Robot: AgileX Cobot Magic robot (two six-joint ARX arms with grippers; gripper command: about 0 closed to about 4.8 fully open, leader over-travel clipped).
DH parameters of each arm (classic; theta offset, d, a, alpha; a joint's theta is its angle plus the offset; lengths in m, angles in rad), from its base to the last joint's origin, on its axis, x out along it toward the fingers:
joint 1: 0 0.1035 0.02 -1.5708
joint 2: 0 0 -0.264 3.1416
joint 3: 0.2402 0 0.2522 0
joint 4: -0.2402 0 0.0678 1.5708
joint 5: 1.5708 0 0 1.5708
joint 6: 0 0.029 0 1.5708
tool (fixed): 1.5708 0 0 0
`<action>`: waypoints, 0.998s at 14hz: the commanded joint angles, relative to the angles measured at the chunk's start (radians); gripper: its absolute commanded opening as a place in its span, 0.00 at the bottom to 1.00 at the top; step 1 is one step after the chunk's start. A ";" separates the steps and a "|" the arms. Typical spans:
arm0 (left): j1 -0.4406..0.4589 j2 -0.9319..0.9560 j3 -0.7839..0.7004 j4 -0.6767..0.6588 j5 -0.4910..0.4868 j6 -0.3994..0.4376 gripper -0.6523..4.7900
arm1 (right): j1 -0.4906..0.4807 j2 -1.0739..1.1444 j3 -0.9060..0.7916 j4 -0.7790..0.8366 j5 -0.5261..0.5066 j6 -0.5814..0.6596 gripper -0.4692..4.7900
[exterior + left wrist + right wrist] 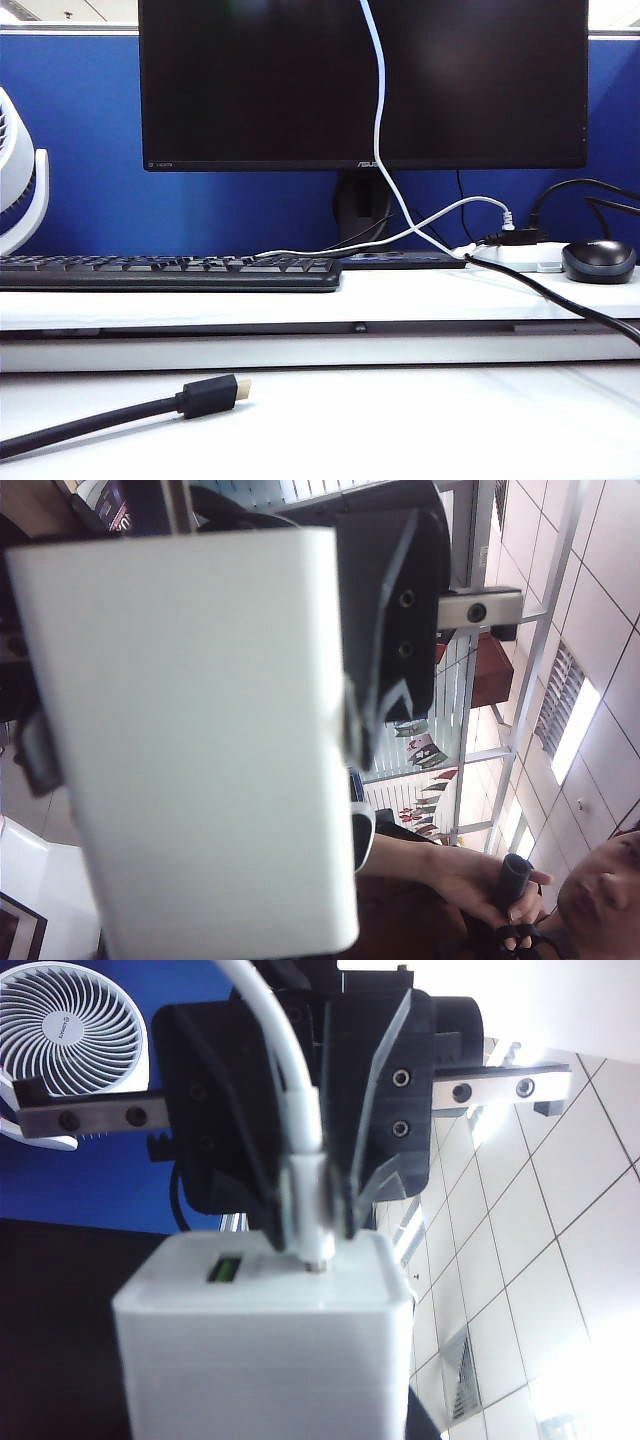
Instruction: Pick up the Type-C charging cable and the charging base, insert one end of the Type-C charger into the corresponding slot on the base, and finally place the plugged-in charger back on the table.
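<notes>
Held up off the table [420, 420], out of the exterior camera's sight: the charging base [200, 740], a white block filling most of the left wrist view, clamped between the 2 black fingers [395, 630] of the left gripper [190, 720], flanks pressed against both pads. Seen again from the right wrist camera just beyond the right gripper's tips: same charging base [262, 1350], end face turned toward that gripper, with 1 green-lined port beside the plug. Pinched between the 2 fingers [385, 1110] of the right gripper [315, 1215]: the Type-C charging cable [285, 1080], white, its metal tip meeting the base's face at a slot; seated fully or only touching, cannot tell. Trailing down in the exterior view: the same white cable [378, 100] across the dark monitor [360, 80] toward the ledge. Lying loose on the table, well below both grippers: a black cable with gold-tipped plug [205, 396].
</notes>
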 commanded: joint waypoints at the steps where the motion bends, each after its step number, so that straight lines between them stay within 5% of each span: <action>1: 0.002 0.009 0.000 0.009 -0.090 0.011 0.11 | 0.014 -0.001 0.003 0.001 -0.002 -0.003 0.09; 14: 0.002 0.027 0.000 0.008 -0.230 0.042 0.11 | 0.077 0.006 0.003 -0.013 0.062 -0.011 0.09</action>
